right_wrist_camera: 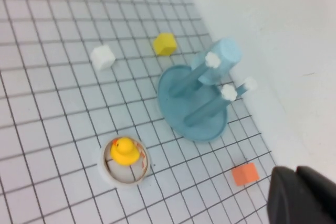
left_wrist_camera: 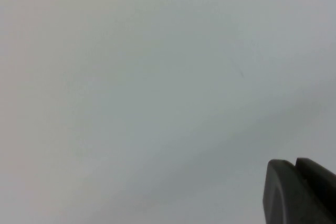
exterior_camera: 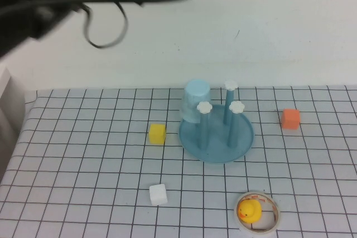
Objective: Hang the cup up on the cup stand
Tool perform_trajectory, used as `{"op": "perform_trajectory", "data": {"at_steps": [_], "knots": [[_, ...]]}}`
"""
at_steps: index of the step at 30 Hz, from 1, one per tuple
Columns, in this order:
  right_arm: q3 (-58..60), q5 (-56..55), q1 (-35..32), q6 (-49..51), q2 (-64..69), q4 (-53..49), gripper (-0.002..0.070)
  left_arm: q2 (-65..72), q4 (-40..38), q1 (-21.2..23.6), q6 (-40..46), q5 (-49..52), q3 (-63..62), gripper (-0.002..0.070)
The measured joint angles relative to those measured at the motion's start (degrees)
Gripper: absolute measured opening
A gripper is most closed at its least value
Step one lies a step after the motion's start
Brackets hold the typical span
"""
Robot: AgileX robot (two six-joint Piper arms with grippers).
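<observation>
The pale blue cup [exterior_camera: 196, 100] sits upside down over the back-left peg of the blue cup stand [exterior_camera: 217, 144], and it also shows in the right wrist view, cup [right_wrist_camera: 220, 60] on stand [right_wrist_camera: 191, 115]. Three white-capped pegs stand bare. My left arm [exterior_camera: 50, 4] is raised high at the far left, well away from the stand. My left gripper [left_wrist_camera: 295, 167] is shut on nothing and faces a blank wall. My right gripper [right_wrist_camera: 296, 174] is shut and empty, hovering high off the stand's right side near the orange cube; it is out of the high view.
On the gridded mat lie a yellow cube [exterior_camera: 157, 134] left of the stand, a white cube [exterior_camera: 158, 194] nearer the front, an orange cube [exterior_camera: 290, 118] to the right, and a tape ring with a yellow duck [exterior_camera: 256, 212] at the front. A white wall runs behind.
</observation>
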Motion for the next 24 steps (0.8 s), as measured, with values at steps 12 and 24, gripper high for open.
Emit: {"op": "perform_trajectory", "data": {"at_steps": [12, 24], "knots": [[1.82, 0.00, 0.00, 3.22, -1.56, 0.10, -0.0001, -32.65, -4.73, 0.00, 0.00, 7.31, 13.94, 0.0000], [4.46, -0.16, 0.00, 3.35, -1.56, 0.21, -0.0001, -64.30, -3.49, 0.00, 0.00, 9.13, 39.88, 0.0000]]}}
